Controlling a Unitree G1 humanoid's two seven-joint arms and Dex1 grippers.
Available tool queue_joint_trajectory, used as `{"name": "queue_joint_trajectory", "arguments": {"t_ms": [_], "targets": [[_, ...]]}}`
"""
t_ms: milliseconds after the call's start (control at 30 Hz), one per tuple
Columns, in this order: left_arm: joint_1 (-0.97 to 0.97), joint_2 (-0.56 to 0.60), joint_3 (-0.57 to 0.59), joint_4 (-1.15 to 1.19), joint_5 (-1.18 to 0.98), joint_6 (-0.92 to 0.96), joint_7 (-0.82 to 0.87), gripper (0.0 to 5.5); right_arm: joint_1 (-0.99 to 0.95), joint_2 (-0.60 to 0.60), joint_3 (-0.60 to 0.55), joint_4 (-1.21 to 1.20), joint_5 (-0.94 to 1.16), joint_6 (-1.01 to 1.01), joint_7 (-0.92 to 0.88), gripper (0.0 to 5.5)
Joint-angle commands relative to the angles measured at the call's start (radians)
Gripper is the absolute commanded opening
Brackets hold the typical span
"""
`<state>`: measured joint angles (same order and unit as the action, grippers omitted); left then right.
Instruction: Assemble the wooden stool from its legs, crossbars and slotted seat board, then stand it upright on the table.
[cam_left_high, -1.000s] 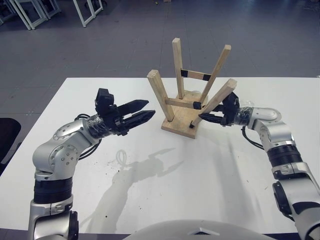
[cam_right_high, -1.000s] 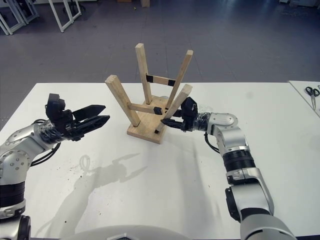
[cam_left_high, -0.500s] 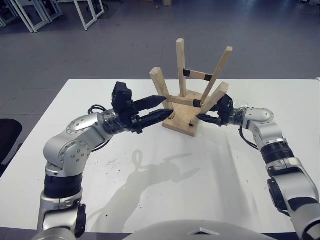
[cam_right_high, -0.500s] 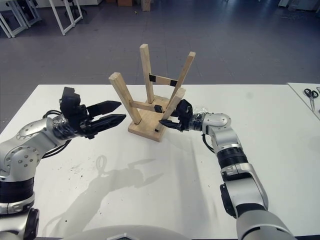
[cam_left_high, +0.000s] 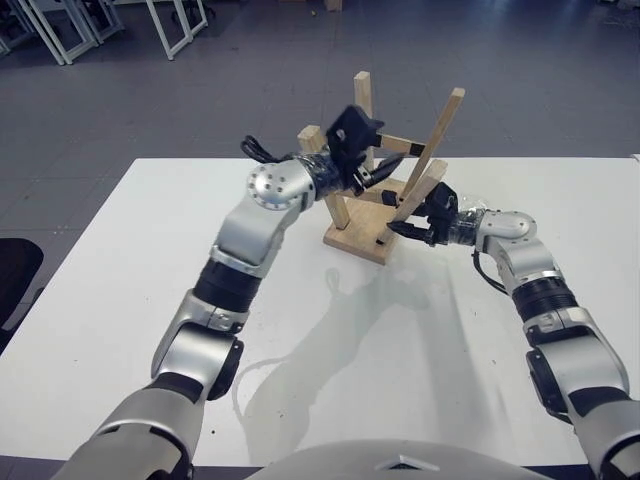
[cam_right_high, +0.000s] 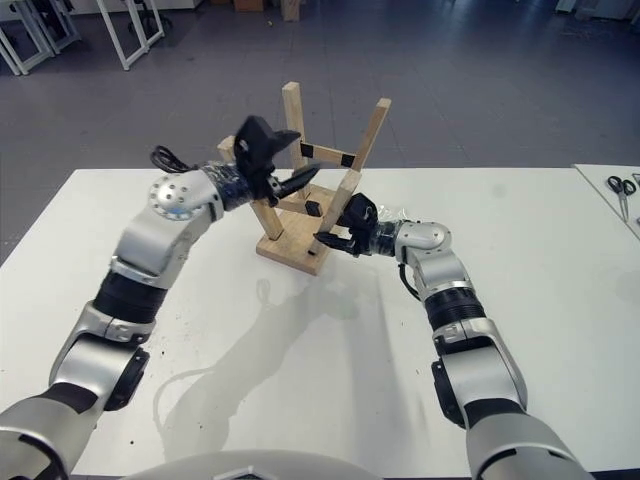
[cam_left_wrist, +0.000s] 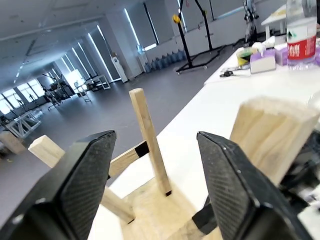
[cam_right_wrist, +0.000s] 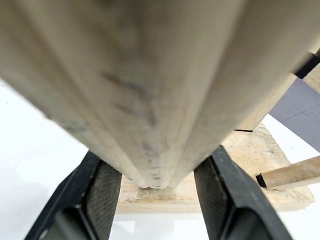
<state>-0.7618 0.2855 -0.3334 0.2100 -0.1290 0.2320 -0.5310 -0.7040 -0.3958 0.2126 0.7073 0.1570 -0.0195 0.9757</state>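
Observation:
The wooden stool stands upside down, its seat board (cam_left_high: 358, 243) flat on the white table (cam_left_high: 150, 300) and its legs pointing up. My right gripper (cam_left_high: 405, 226) is shut on the near right leg (cam_left_high: 426, 190) low down, close to the board. In the right wrist view that leg (cam_right_wrist: 140, 90) sits tight between the two black fingers (cam_right_wrist: 100, 195). My left gripper (cam_right_high: 305, 181) is open, held up among the legs beside the front crossbar (cam_right_high: 290, 205). In the left wrist view its fingers (cam_left_wrist: 75, 185) spread wide, with a far leg (cam_left_wrist: 147, 135) beyond them.
Scissors (cam_right_high: 625, 185) lie on a neighbouring table at the right. A bottle (cam_left_wrist: 302, 30) and small boxes stand on that same table. The near half of the white table has free room. Grey floor lies beyond the far edge.
My left arm has swung from the left side of the table up to the stool, and its open gripper now sits among the legs. My right gripper stayed on its leg.

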Motion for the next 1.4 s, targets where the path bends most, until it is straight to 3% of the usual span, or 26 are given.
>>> {"name": "queue_joint_trajectory", "arguments": {"t_ms": [33,300,667,833,1033,1167,1400], "targets": [[0.013,-0.039,-0.033,0.143,0.103,-0.114,0.035,2.98,0.028,0.021,0.062,0.112,-0.102,0.068,-0.015,2.02],[-0.028,-0.086,0.066,0.199,0.146,-0.255,0.106,2.98,-0.005,0.037,0.083,0.197,-0.136,0.08,-0.04,2.02],[-0.003,-0.084,-0.066,0.44,0.382,-0.266,0.112,2.98,-0.001,0.04,0.092,0.198,-0.141,0.084,-0.028,2.02],[0.041,-0.077,-0.16,0.388,0.466,-0.201,0.03,2.98,-0.04,0.057,0.15,0.299,-0.212,0.122,-0.059,2.02],[0.109,-0.047,-0.177,0.373,0.473,-0.089,-0.008,2.98,-0.035,0.091,0.201,0.442,-0.248,0.168,-0.111,2.02],[0.099,-0.045,-0.11,0.381,0.443,-0.118,0.083,2.98,-0.03,0.091,0.2,0.459,-0.239,0.176,-0.115,2.02],[0.066,-0.054,0.179,0.019,0.291,-0.53,0.349,2.98,-0.027,0.037,0.161,0.329,-0.183,0.169,-0.068,2.02]]}}
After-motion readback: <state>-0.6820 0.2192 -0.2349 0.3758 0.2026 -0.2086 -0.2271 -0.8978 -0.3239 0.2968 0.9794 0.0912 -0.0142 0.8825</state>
